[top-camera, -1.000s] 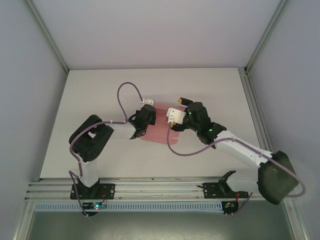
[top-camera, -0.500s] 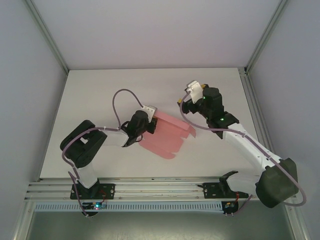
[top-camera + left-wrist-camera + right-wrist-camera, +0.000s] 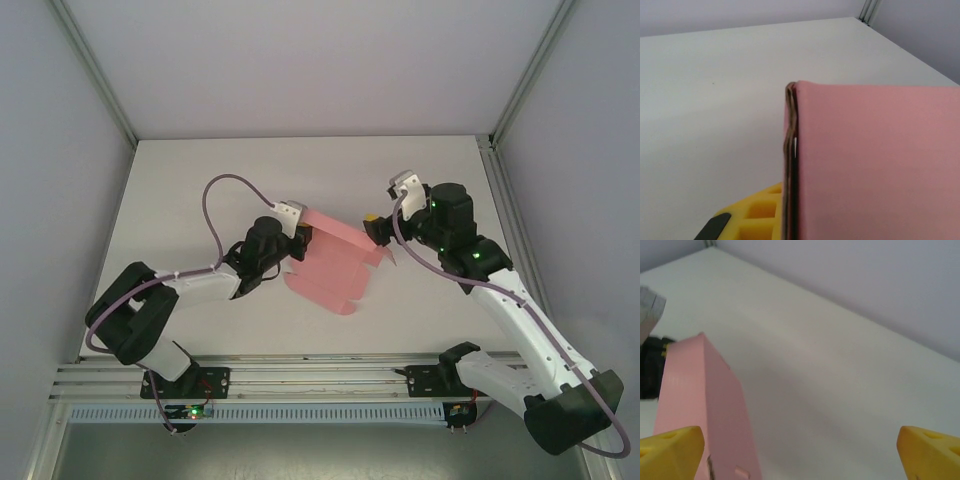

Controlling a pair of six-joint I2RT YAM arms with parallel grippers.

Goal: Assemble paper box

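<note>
Since the whole rig sits in a bare booth, there's not much scenery: a plain grey-lilac left wall (image 3: 45,200), a matte white table (image 3: 200,180), and an aluminium rail (image 3: 320,372) along the near edge where the arms bolt on.

Starting left, the left arm (image 3: 195,285) reaches in low across the table with a purple cable (image 3: 206,205) looping over it. The left gripper (image 3: 300,240) is pinching the paper box (image 3: 335,265) by its left edge. From the left wrist you can see one yellow finger (image 3: 757,217) right up against the card's edge, with the pink panel running off to the right of it. The other finger is hidden behind the card.

The box is a partly folded pink sheet spreading out to the right of that gripper. Its far strip looks tipped up off the table, and the near part with its flaps slopes down toward the surface. So it sits between the two grippers.

The right gripper (image 3: 375,225) hovers at the sheet's right end, jaws spread wide and holding nothing. The right wrist view has the two yellow fingertips (image 3: 670,450) at opposite bottom corners, with pink card beside the left one and bare white table in the gap. Can't tell whether that tip touches the card.

The right arm (image 3: 515,315) angles back to its base. Beyond it is the right wall (image 3: 590,200), the same grey-lilac, with a metal frame post (image 3: 514,100) in the corner.
</note>
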